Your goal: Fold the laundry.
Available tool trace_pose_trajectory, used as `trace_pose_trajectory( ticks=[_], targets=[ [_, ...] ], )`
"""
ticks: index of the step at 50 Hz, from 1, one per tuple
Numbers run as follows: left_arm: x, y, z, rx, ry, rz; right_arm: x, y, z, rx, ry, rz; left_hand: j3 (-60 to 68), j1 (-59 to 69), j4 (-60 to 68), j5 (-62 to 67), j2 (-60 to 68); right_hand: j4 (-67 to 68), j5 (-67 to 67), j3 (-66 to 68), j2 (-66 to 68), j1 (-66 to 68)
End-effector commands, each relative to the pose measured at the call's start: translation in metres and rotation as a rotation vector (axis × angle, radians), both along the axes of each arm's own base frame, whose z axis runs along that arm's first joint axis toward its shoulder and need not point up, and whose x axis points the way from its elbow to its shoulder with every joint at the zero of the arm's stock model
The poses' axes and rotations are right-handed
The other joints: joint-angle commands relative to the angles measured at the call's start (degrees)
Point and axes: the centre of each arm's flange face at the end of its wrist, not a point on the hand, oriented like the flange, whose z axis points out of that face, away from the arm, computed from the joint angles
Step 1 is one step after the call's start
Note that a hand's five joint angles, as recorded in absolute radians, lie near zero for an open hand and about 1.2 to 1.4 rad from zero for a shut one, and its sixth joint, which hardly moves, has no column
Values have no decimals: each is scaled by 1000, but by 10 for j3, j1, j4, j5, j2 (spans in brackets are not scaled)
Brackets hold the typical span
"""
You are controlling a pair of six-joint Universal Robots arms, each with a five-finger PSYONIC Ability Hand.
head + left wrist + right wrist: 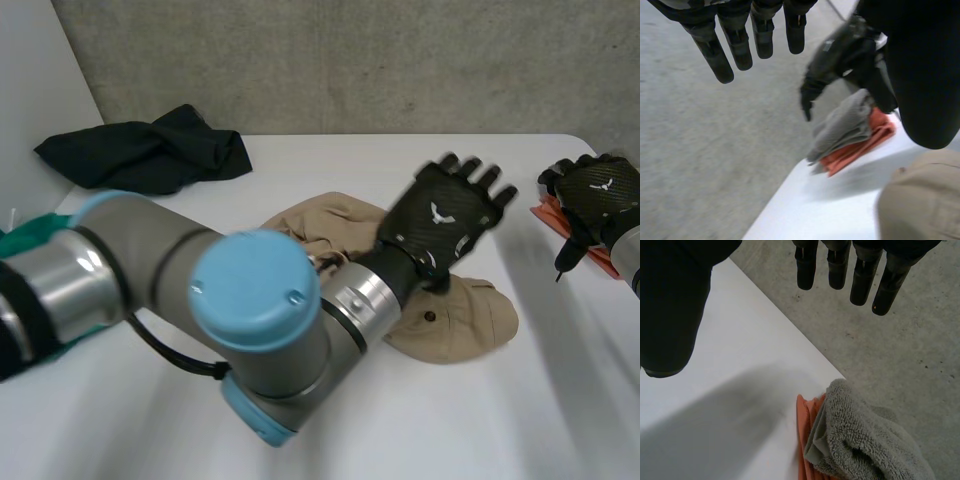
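Both released: left robot hand point(445, 215) over beige garment point(455, 322) (likely next), right robot hand point(598, 195) above grey towel point(865, 440).

No words, numbers or brand names can be read on anything in view. A single sign is seen, in the head view: a small white winged mark point(441, 213) is printed on the black back of the left hand point(452, 232), and a mark of the same shape is carried on the back of the right hand point(598, 205). What the sign stands for cannot be told.
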Motion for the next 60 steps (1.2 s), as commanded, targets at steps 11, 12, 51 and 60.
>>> trace_pose_trajectory(
  ticks=[11,12,51,60],
  targets=[
    [137,-48,3,136,-83,654,33,55,34,113,-55,303,117,123,122,123,120,-35,-35,-24,-26,-17],
    [141,-48,-4,152,-104,667,34,56,33,131,-56,307,125,132,131,132,128,-34,-34,-24,-26,-16],
    [145,-101,-75,673,-18,648,62,22,-31,492,-34,354,667,673,672,673,670,665,665,676,674,683],
    [156,-81,29,353,-100,614,58,40,70,166,11,357,667,673,672,673,670,665,665,676,674,683]
  ],
)
